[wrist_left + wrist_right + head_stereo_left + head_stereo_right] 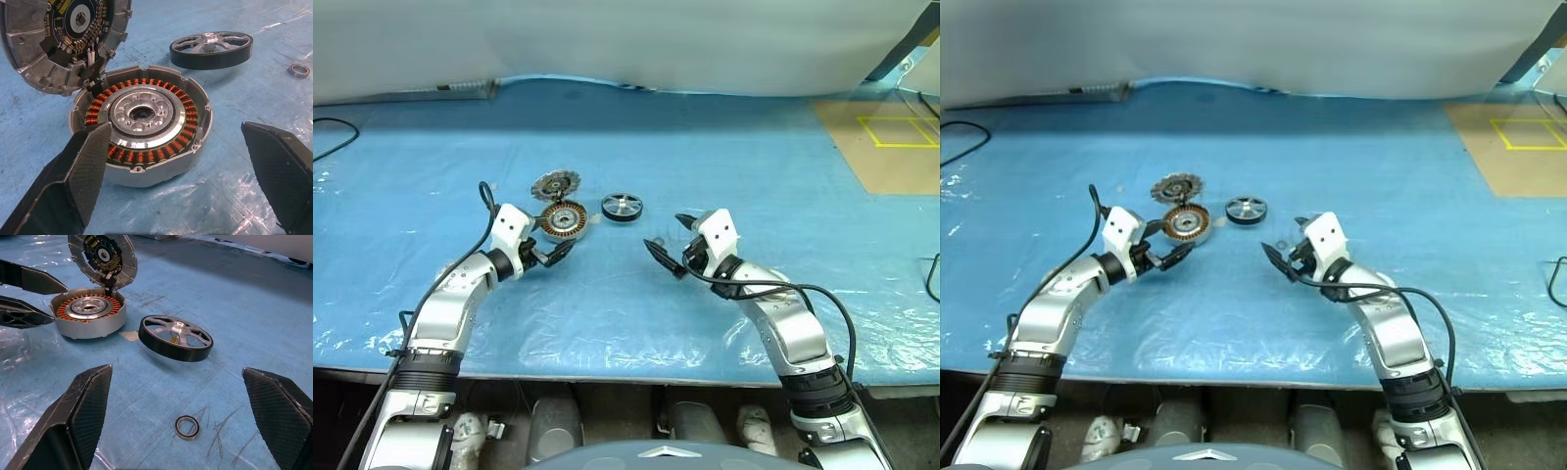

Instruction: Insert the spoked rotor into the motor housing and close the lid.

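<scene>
With both pincers (pixel 557 253) (pixel 670 242) spread wide and empty, the spoked rotor (pixel 622 207) just right of the motor housing (pixel 565 220) could easily get knocked crooked against the propped lid (pixel 555 184).

— what's under me here?
— a table (pixel 724 147) covered in blue crinkled plastic sheeting (pixel 607 313), shiny where light catches the wrinkles.
— and behind it?
— a pale grey-white drape (pixel 636 39) along the far edge.
— anything off to my right?
— a brown board (pixel 862 162) with a yellow taped square (pixel 898 131), and a black cable (pixel 333 137) on my left.
</scene>
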{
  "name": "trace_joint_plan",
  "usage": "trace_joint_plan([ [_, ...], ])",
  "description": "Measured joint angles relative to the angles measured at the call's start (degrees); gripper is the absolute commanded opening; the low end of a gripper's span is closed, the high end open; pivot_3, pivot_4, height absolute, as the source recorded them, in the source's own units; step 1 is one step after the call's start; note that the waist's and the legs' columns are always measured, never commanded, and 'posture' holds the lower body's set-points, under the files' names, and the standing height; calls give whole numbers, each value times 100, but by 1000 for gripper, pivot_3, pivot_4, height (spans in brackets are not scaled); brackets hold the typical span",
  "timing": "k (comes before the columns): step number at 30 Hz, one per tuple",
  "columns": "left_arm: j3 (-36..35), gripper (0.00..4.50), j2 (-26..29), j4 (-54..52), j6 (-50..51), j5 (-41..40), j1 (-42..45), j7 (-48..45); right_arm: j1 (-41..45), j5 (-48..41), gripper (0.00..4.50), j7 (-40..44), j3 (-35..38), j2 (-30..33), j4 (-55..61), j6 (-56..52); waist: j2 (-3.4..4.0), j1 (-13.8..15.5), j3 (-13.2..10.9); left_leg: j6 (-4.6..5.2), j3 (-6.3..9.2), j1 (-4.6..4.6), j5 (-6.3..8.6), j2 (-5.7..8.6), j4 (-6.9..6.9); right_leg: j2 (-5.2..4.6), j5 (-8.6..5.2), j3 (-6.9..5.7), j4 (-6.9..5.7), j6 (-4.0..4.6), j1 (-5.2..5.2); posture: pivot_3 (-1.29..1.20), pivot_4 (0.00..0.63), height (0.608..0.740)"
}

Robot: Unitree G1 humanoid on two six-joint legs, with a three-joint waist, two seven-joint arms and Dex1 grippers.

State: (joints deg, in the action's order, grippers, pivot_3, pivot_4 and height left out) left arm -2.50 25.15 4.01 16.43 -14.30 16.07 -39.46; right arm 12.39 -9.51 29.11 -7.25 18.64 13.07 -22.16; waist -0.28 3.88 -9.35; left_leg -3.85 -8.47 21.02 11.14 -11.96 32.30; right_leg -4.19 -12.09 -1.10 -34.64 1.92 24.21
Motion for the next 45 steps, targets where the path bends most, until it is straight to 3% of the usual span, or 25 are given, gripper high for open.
trace_joint_plan([
  [25, -210, 4500, -104, 48, -548, 3, -346, 259, 546, 56, 4485, 434, -276, -68, -565, 156, 0, -10, 0, 0, 0, 1, 0, -1, 1, 1, 0, 0, -3, 1, 2, 0, 150, 740],
  [32, -407, 4500, -341, 62, -1387, -36, -809, 341, 1691, 512, 4485, 1018, -1101, 106, -1093, -16, 0, -93, 0, 0, -1, 2, 0, -2, 3, 1, -1, 0, -5, 3, 2, 0, 150, 740],
  [39, -361, 4500, -382, -298, -1539, -71, -1468, 228, 3228, 1327, 4485, 2144, -2241, 251, -2291, 247, -4, -155, -2, 2, -1, 8, 0, -9, 5, 2, -6, -5, -14, 12, 10, 0, 150, 740],
  [45, -382, 4500, -380, -800, -1573, -99, -1769, 280, 4320, 1839, 4485, 2361, -2531, -461, -3948, 967, -6, -169, -4, 3, -5, 8, 0, -20, 12, 4, -10, -8, -23, 21, 12, 0, 150, 740],
])
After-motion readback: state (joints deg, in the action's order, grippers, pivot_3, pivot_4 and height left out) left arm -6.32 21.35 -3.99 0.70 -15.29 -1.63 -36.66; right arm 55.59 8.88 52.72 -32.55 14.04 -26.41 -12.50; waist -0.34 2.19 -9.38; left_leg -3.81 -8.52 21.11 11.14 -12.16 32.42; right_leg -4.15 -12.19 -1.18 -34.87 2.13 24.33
